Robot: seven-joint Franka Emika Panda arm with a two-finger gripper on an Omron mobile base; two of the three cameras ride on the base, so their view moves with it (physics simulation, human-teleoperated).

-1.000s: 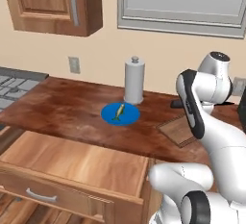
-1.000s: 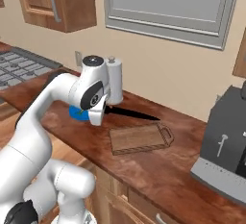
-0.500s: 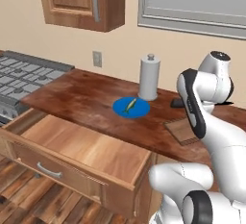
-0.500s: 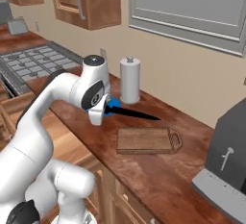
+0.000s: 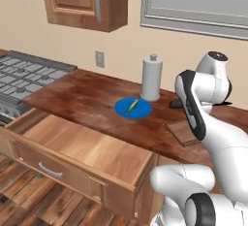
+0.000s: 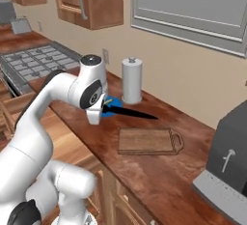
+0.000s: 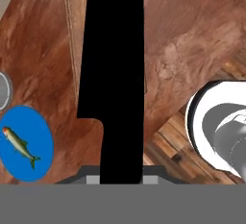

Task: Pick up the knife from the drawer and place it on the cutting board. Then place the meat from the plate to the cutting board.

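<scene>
The knife [image 6: 132,113] is off the counter, carried level in the air by the gripper [image 6: 102,107]. The jaws are clamped on its black handle, most of which is hidden behind the white hand in the right base view. From there the thin dark blade runs out to the right and tapers to a fine point that hangs up over the far side of the cutting board [image 6: 147,141], well past its left end. In the hand view the knife [image 7: 115,74] shows as a flat black shape running straight up the middle, wide in the blade with a stepped notch where it narrows to the handle near the bottom.

The cutting board is a small brown wooden rectangle with a darker raised rim and a loop at its right end. It lies flat on the countertop and nothing is on it. In the left base view one corner of the board [image 5: 183,133] peeks out from behind the arm.

The blue plate [image 5: 133,108] rests on the countertop just in front of the paper-towel roll [image 5: 151,77]. The meat [image 5: 131,105], a small yellow-green fish-like piece, lies on the plate; in the hand view the meat [image 7: 20,146] shows a reddish head and a forked tail.

The drawer [image 5: 82,154] stands pulled out below the counter edge, its pale plank floor bare, with a curved silver handle [image 5: 50,171] on its panelled front.
</scene>
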